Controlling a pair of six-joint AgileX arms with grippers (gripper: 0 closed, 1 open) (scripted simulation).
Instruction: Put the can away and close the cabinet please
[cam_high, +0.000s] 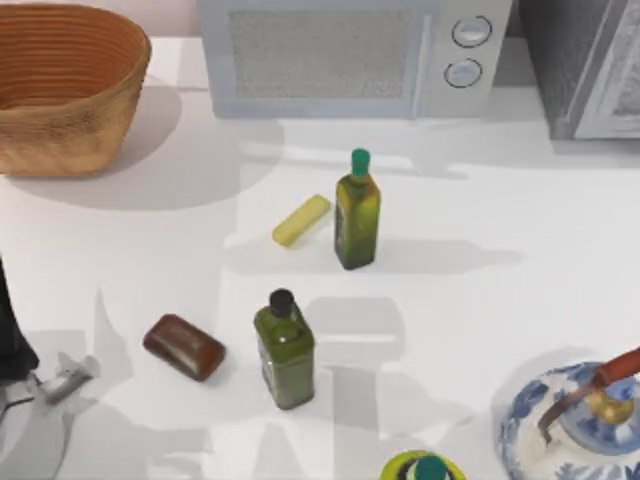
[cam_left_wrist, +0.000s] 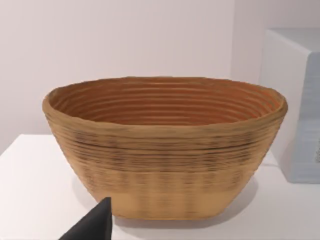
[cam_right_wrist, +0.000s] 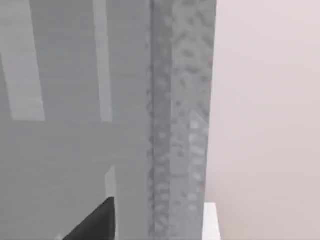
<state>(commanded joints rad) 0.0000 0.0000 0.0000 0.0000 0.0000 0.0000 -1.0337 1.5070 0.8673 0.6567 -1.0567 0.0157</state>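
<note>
The cabinet (cam_high: 575, 65) stands at the table's back right, dark grey and textured, with a pale grey framed door panel (cam_high: 622, 85) cut off by the picture's edge. The right wrist view looks at the cabinet (cam_right_wrist: 182, 125) from close up, its pale panel (cam_right_wrist: 75, 100) beside the textured strip, and a dark part of my right gripper (cam_right_wrist: 95, 222) shows low in that view. The can is out of view. My left arm (cam_high: 10, 330) sits at the table's left edge. A dark tip of the left gripper (cam_left_wrist: 92, 225) points toward the wicker basket (cam_left_wrist: 165, 150).
A wicker basket (cam_high: 60, 90) is back left, a white microwave (cam_high: 350, 55) back centre. Two green bottles (cam_high: 357, 212) (cam_high: 284, 350), a yellow stick (cam_high: 301, 221) and a brown block (cam_high: 184, 347) stand mid-table. A blue-white teapot (cam_high: 575, 430) sits front right, a yellow-green round top (cam_high: 425, 468) at the front edge.
</note>
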